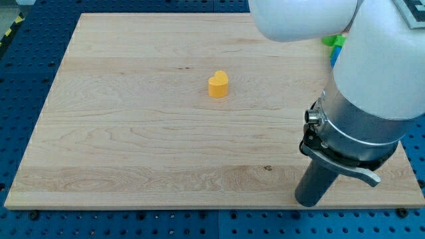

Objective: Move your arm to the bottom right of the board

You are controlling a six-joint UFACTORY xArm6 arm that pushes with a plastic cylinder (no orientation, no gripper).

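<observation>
My tip [310,201] rests on the wooden board [133,133] near its bottom right corner, close to the bottom edge. The rod rises from there into the white and grey arm that fills the view's right side. A yellow heart-shaped block [218,85] sits near the board's middle, far up and to the left of my tip. A green block [333,40] and a blue block [337,53] show partly at the view's top right, mostly hidden behind the arm; their shapes cannot be made out.
The board lies on a blue perforated table [20,86]. The board's right edge runs behind the arm.
</observation>
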